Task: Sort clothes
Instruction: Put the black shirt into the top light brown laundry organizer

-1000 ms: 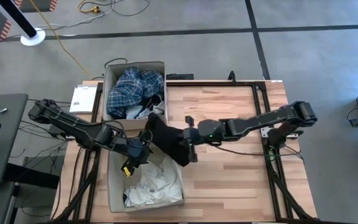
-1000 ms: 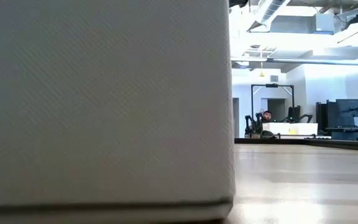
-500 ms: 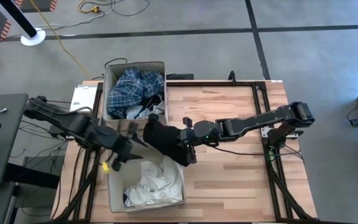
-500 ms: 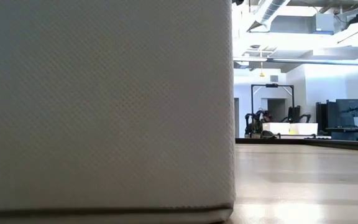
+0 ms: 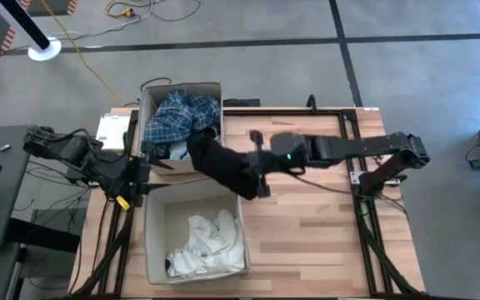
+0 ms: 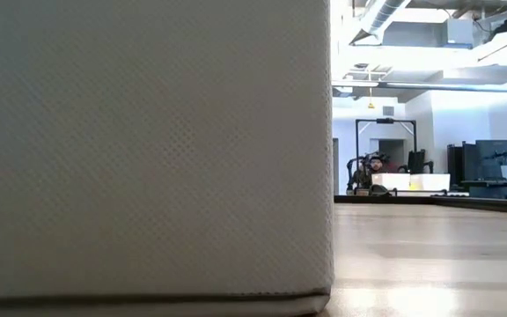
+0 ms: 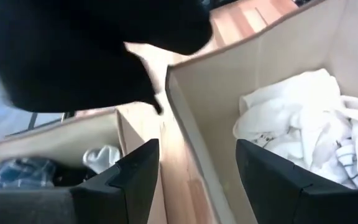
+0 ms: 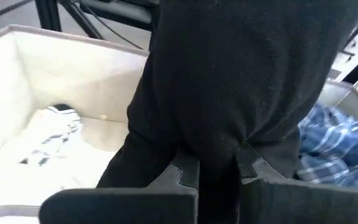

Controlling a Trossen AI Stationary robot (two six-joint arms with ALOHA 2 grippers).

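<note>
Hanging near the middle of the high view, a soft black garment [image 5: 219, 167] droops between two tan cardboard boxes. The right gripper [image 5: 259, 163] pinches it tight. Blue plaid clothes [image 5: 177, 117] fill the upper box [image 5: 144, 108]. White clothes [image 5: 207, 242] lie in the lower box [image 5: 152, 246]. The left gripper [image 5: 144, 162], fingers apart and holding nothing, waits at the left.

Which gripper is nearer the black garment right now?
Right. The right gripper is shut on the black garment; the left gripper, fingers open, sits apart from it beside the boxes.
</note>
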